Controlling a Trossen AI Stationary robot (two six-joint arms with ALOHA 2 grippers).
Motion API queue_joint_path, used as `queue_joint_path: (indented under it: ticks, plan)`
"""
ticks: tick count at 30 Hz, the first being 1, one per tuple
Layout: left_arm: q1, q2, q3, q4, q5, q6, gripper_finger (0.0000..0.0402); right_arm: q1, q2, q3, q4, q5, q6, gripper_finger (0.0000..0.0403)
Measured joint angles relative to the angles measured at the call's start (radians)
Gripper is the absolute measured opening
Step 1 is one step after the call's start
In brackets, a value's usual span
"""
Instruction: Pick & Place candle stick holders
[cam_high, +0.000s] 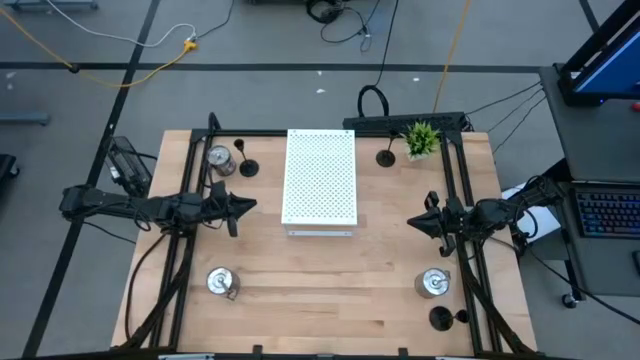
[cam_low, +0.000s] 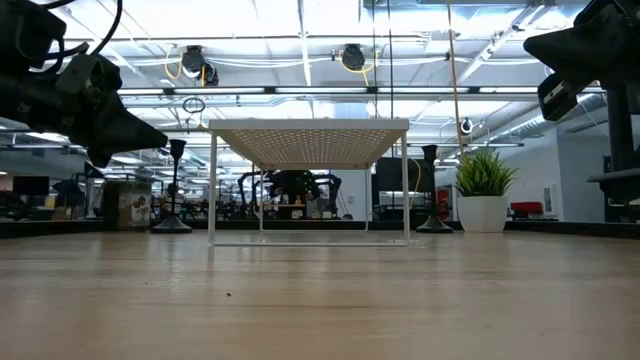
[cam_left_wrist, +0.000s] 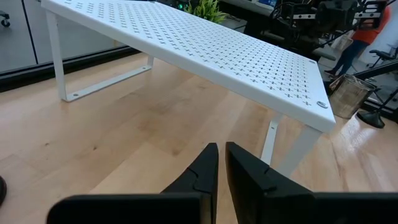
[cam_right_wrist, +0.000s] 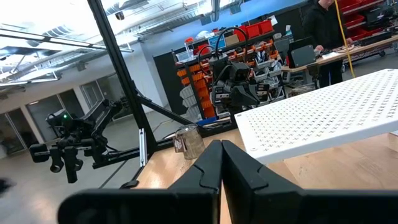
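On the left we have the left hand (cam_high: 240, 207) hovering above the counter (cam_high: 320, 290), its arm stretched in level from the left edge, fingers (cam_left_wrist: 202, 171) pressed together on nothing. Just beyond it toward the far edge sit a silver mug (cam_high: 219, 159) and a black holder (cam_high: 247, 166) side by side, near but apart from the hand; a second silver mug (cam_high: 220, 282) rests well toward the near edge on the same side.

In the middle we see the white perforated board (cam_high: 320, 177) standing on its legs, one of it, between both hands.

Moving right, a black holder (cam_high: 386, 157) stands beside the single green potted plant (cam_high: 421, 139) at the far edge. The right hand (cam_high: 415, 221) mirrors the left, arm level from the right edge, fingers (cam_right_wrist: 208, 168) together and gripping nothing. Toward the near edge from it lie the third silver mug (cam_high: 433, 283) and, nearer still, the third black holder (cam_high: 441, 319).

We count three silver and three black.
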Motion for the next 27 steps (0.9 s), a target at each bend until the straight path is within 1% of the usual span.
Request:
queue_joint_path:
  ticks: [7,13,17,19,21,25,27]
  plan:
    - [0.0,0.0,0.0,0.0,0.0,0.001,0.0037,0.0,0.0,0.0,0.001,0.0,0.001,0.0]
    - [0.0,0.0,0.0,0.0,0.0,0.001,0.0037,0.0,0.0,0.0,0.001,0.0,0.041,0.0]
    - [0.0,0.0,0.0,0.034,-0.002,-0.035,0.0037,0.0,0.0,0.0,0.005,0.0,0.041,0.0]
    - [0.0,0.0,-0.001,0.095,-0.001,-0.078,0.0037,0.0,0.0,0.0,0.01,0.0,0.041,0.0]
    - [0.0,0.0,-0.001,0.202,0.014,-0.139,0.0037,0.0,0.0,0.0,0.021,0.0,0.041,0.0]
    - [0.001,0.0,0.0,0.463,0.009,-0.146,0.0037,0.0,0.0,0.0,0.043,0.0,0.04,0.0]
    - [0.001,0.0,0.0,0.582,0.008,-0.126,0.0037,0.0,0.0,0.0,0.045,0.0,0.039,0.0]
